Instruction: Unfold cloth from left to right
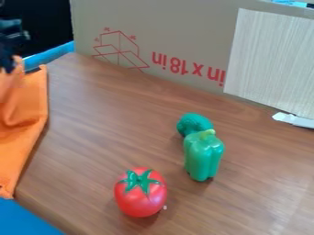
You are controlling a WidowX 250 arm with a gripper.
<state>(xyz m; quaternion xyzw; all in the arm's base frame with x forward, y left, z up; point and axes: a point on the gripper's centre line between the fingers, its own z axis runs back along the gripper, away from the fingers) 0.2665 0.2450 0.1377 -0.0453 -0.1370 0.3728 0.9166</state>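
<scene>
Gripper and the black arm's lower end were at the far left of the scene, cut off by the view's left side, with the gripper pointing down. It hung over the far part of the orange cloth, where the fabric rose in peaks right beside its tip. Whether the jaws stood apart, together or clamped on the fabric, I could not tell.

The cloth ran along the left side of the wooden table, from the far end to the near left corner. Creases and soft folds showed in its far and middle parts, and its right edge slanted down to a narrow near corner beside a blue surface. A blue strip showed past the far left corner of the table.

Red print, turned upside down, ran across the brown cardboard at the far side, and a red line drawing of a box was to the left of it. A pale wood-grained panel stood at the far right, with a white piece by its lower edge.

A red toy tomato sat on the near part of the table. Right of it and farther back was a green toy pepper, with a darker green toy vegetable just behind.
</scene>
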